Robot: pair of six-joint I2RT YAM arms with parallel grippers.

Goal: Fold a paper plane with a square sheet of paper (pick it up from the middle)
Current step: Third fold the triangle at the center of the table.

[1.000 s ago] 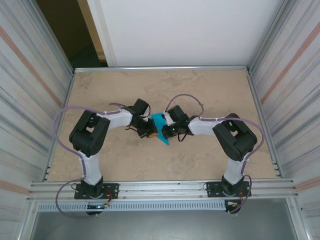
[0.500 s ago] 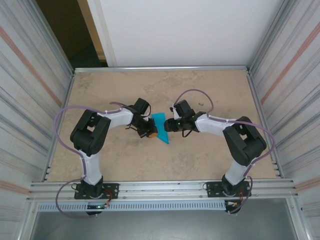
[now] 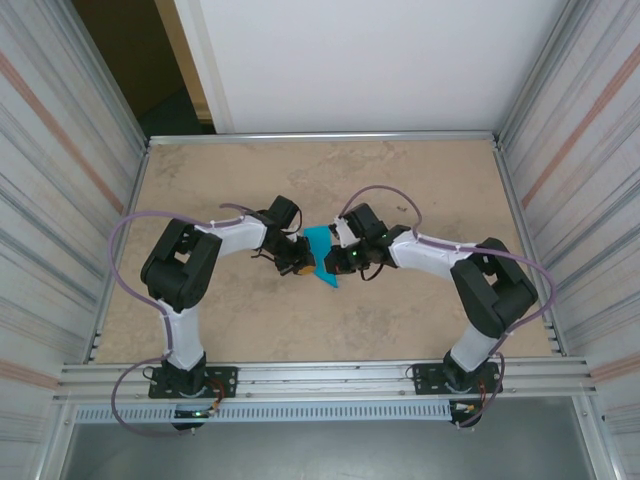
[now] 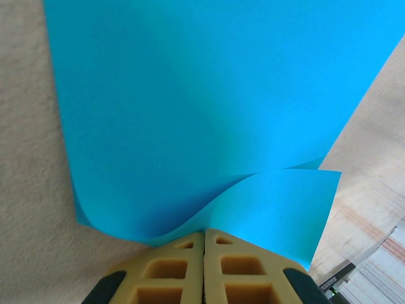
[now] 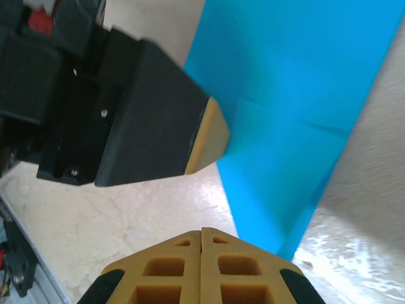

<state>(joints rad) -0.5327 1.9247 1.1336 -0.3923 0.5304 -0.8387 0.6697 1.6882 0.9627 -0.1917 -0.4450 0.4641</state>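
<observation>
Showing folded layers, teal-blue paper [image 4: 190, 114] curls, pinched by left hand [image 4: 204, 235].

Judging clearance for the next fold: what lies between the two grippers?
The creased teal-blue paper, flanked by left gripper and right gripper, in the top view.

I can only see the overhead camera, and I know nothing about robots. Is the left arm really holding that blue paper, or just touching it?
Observer: In the left wrist view the left fingers are pressed shut, with the edge of the teal paper curling in at their tips, so it looks pinched.
Operator: And the right arm?
Observer: Its wrist view shows the right fingers shut with nothing between them; the paper's corner sits close beside.
Operator: Is the paper flat?
Observer: No. The left wrist view shows a loose flap curving beside the fingertips.
</observation>
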